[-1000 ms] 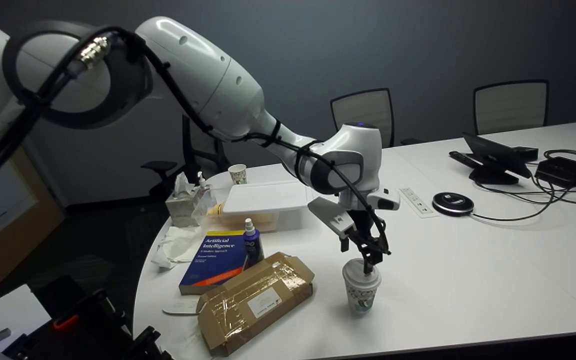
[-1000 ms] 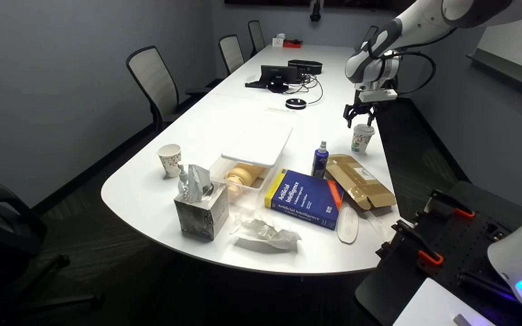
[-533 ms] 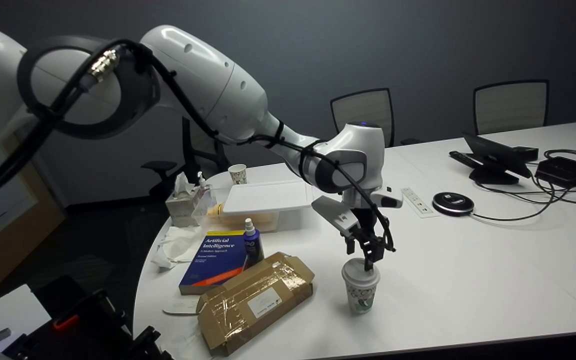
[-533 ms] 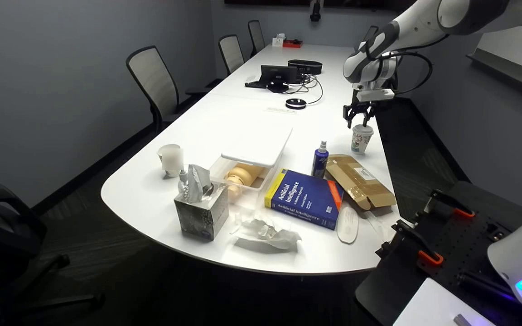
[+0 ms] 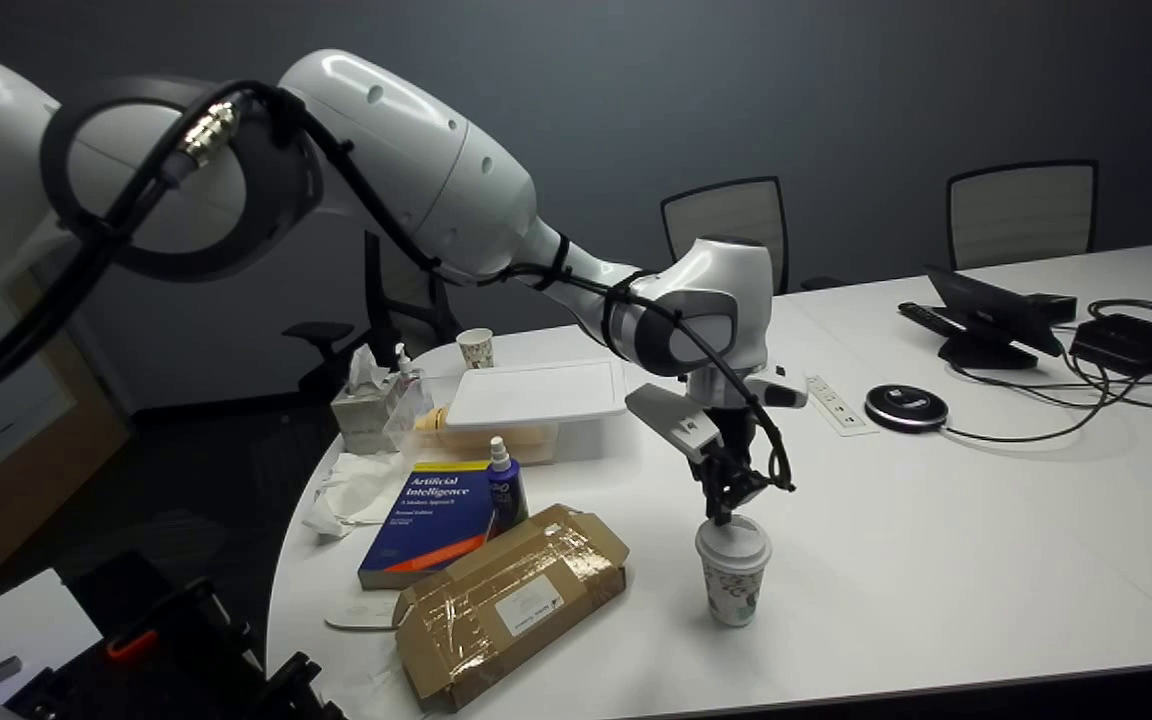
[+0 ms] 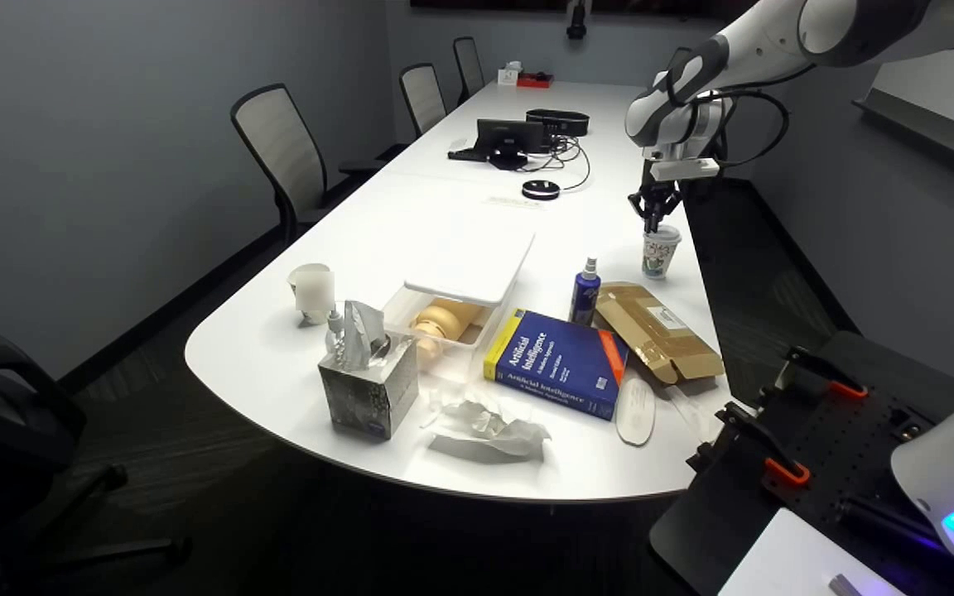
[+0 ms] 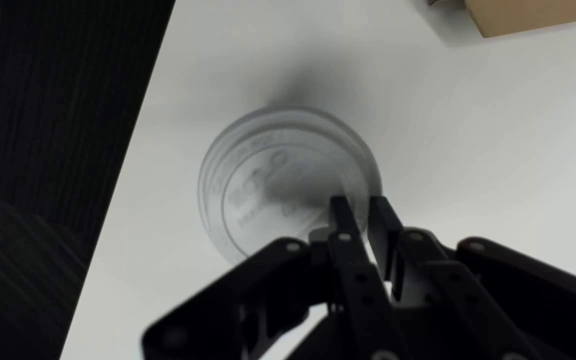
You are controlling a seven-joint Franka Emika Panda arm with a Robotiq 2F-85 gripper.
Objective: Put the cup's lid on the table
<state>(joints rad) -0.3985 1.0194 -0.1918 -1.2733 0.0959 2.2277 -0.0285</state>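
The cup [image 5: 733, 597], pale with a printed pattern, stands on the white table [image 5: 936, 560] in both exterior views. Its round white lid [image 7: 248, 200] sits on the rim and fills the middle of the wrist view, hiding the cup's body there. My gripper [image 7: 359, 202] points down at one side of the lid, its fingers close together with the lid's raised edge between the tips. In an exterior view the gripper [image 6: 652, 228] meets the lid [image 6: 667, 235] at its far-left edge. How firmly the edge is pinched is hard to see.
A brown package [image 5: 516, 610] lies beside the cup, with a blue book [image 5: 426, 520] and a purple spray bottle [image 5: 506, 485] beyond it. A black round device [image 5: 906, 407] with a cable is further off. The table's edge [image 7: 123, 165] runs close to the cup.
My gripper's fingers have come together from wide apart onto the lid's edge. The cup with its lid has shifted slightly and turned a little, its printed pattern facing differently.
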